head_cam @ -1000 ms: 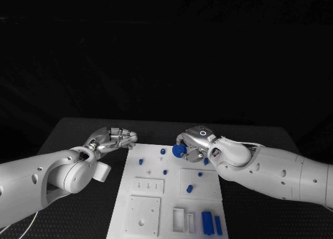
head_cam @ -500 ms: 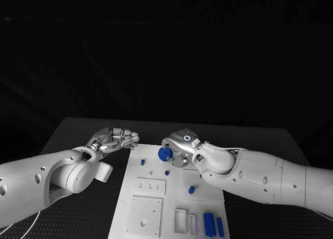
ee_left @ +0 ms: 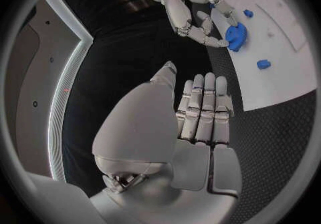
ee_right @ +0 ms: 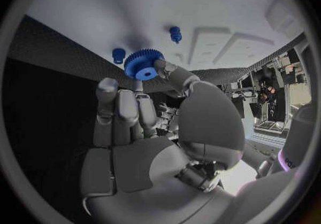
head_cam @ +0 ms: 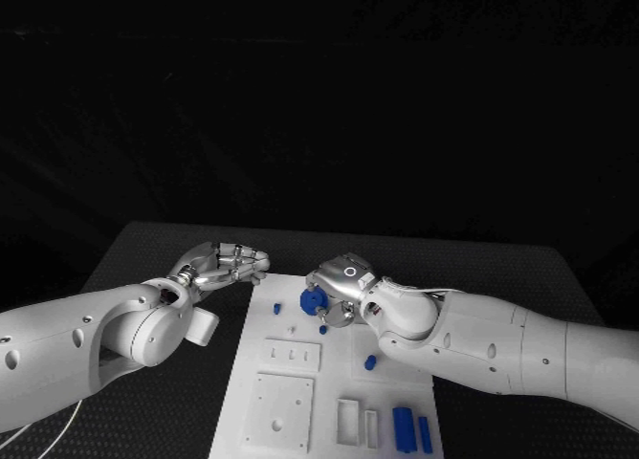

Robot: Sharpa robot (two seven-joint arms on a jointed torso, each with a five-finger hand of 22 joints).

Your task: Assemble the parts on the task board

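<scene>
The white task board (head_cam: 272,402) lies in the middle of the black table. My right hand (head_cam: 344,284) hovers over the board's far end and pinches a blue gear (head_cam: 313,303) between thumb and a finger. The right wrist view shows that gear (ee_right: 143,64) held flat above the board (ee_right: 120,5), close to two small blue pegs (ee_right: 175,33) (ee_right: 119,55). My left hand (head_cam: 231,263) hangs just off the board's far left corner, fingers curled in and holding nothing. In the left wrist view the right hand (ee_left: 190,15) and the gear (ee_left: 235,35) are over the board (ee_left: 281,37).
Small blue pegs (head_cam: 277,309) (head_cam: 324,330) (head_cam: 369,362) stand on the board's upper half. Two long blue bars (head_cam: 401,426) lie at its near right corner beside rectangular slots (head_cam: 344,421). Square plates (head_cam: 285,356) sit on the near left. Black table (head_cam: 168,244) surrounds the board.
My right hand has carried the blue gear leftward across the board's far end, toward the left hand. The left hand has barely moved.
</scene>
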